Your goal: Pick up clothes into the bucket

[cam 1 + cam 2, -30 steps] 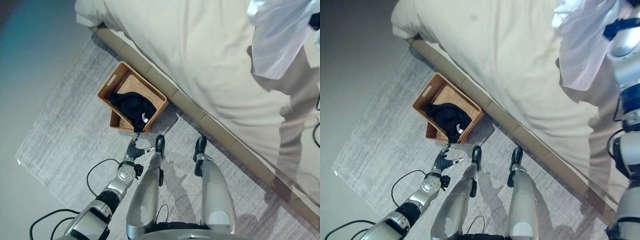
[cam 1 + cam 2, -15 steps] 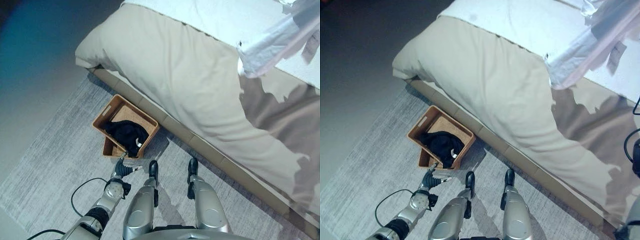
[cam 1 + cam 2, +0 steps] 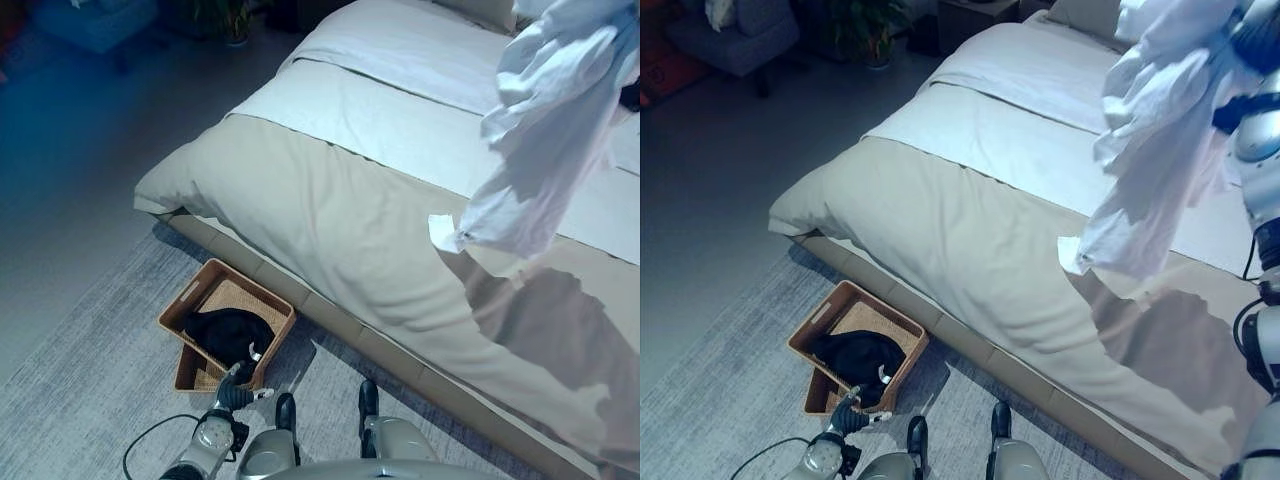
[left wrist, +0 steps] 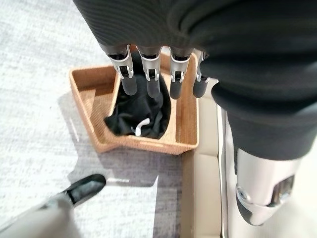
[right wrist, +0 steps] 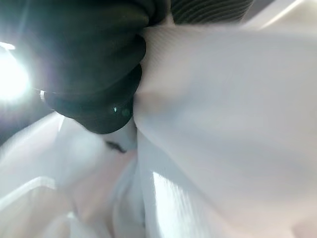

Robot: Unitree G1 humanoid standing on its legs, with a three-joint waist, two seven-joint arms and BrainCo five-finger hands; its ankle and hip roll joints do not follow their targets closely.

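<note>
Lifted higher now, the pale white shirt (image 3: 545,130) hangs above the bed (image 3: 330,200); right hand grips it. Left hand (image 4: 148,74), fingers relaxed, hovers near the brown wicker basket (image 3: 200,300).

I logged a tan woven basket (image 3: 196,305) holding a black garment (image 3: 228,333), on a grey streaked rug (image 3: 90,360). I noted a white shirt (image 3: 545,120) above a beige duvet (image 3: 330,220) and white sheet (image 3: 400,110).

A home bedroom: a made bed (image 3: 1020,200), grey rug (image 3: 90,370), and seemingly an armchair (image 3: 735,25).
</note>
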